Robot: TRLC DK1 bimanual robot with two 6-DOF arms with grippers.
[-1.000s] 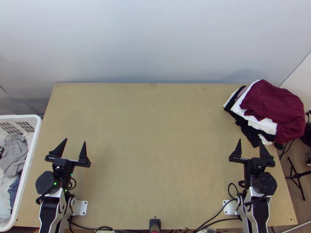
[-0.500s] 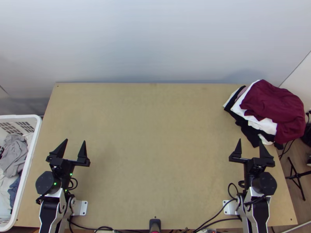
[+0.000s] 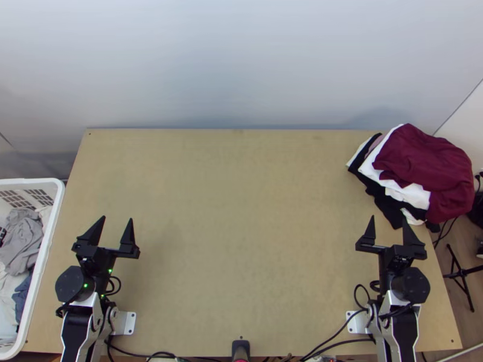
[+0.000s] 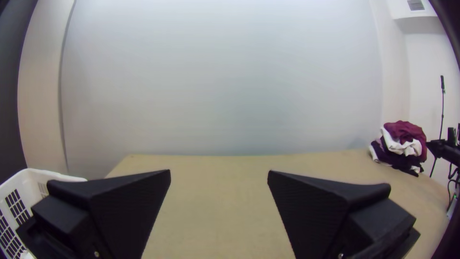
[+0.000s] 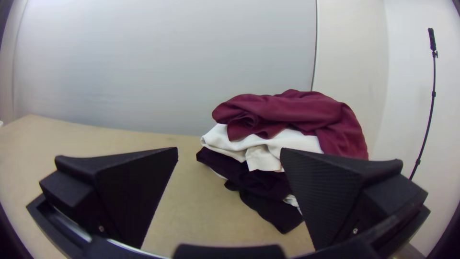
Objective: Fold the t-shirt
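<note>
Left hand (image 3: 116, 218): at the near left of the counter (image 3: 241, 211), fingers wide apart, holding nothing. Right hand (image 3: 388, 218): at the near right, fingers likewise wide apart, holding nothing. Garment pile (image 3: 395, 192): at the counter's far right, overhanging the right edge; a bunched maroon garment (image 3: 422, 157) lies on top of white and dark cloth. The pictures do not identify the t-shirt. White basket (image 3: 30, 181): beside the counter's left edge, containing loose clothes (image 3: 23, 241).
</note>
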